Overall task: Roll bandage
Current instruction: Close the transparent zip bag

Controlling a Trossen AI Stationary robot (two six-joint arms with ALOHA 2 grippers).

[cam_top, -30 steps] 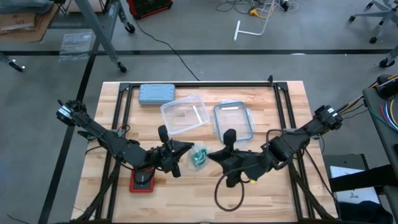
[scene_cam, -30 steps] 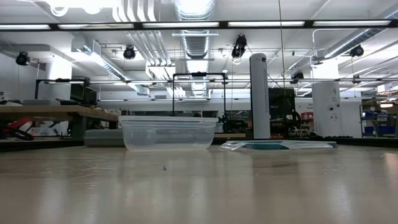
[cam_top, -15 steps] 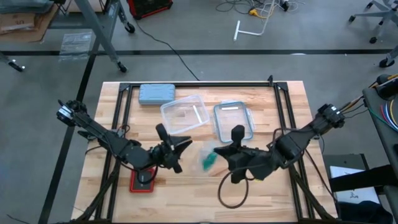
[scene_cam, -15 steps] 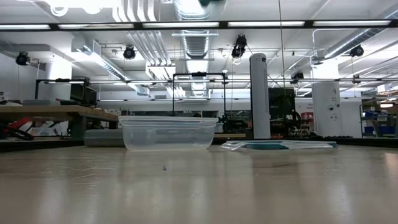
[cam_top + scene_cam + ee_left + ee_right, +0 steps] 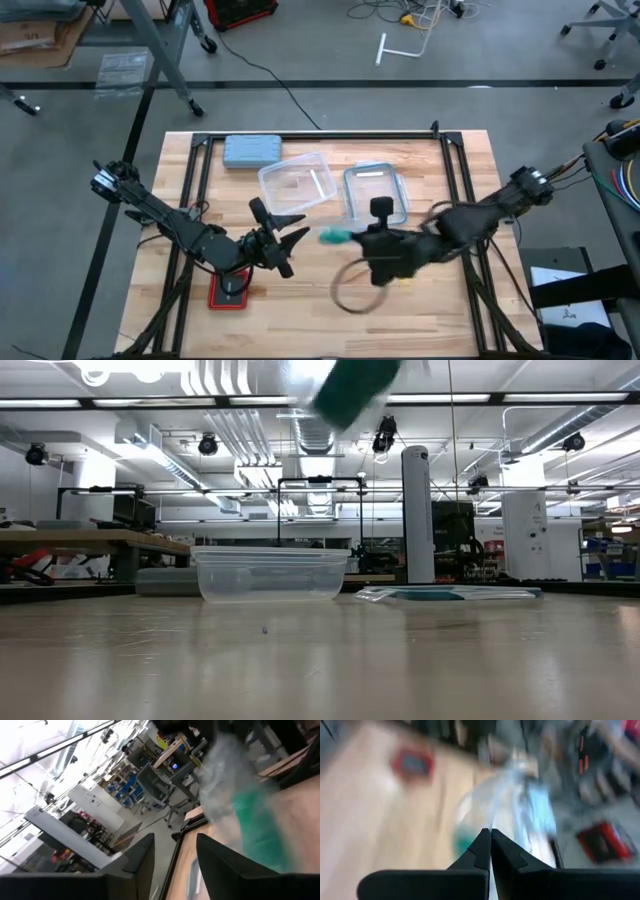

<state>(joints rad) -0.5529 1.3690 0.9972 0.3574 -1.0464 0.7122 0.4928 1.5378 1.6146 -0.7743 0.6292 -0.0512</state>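
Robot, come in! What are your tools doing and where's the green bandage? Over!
Left tool open, waiting mid-table. Right tool shut on the bandage, carrying it above the table. Nothing in the way.

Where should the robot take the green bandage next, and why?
Probably over to the open left hand, so both hands can work on it. The right hand is shut on the bandage, lifted off the table, right beside the open tub. The left hand waits open nearby.
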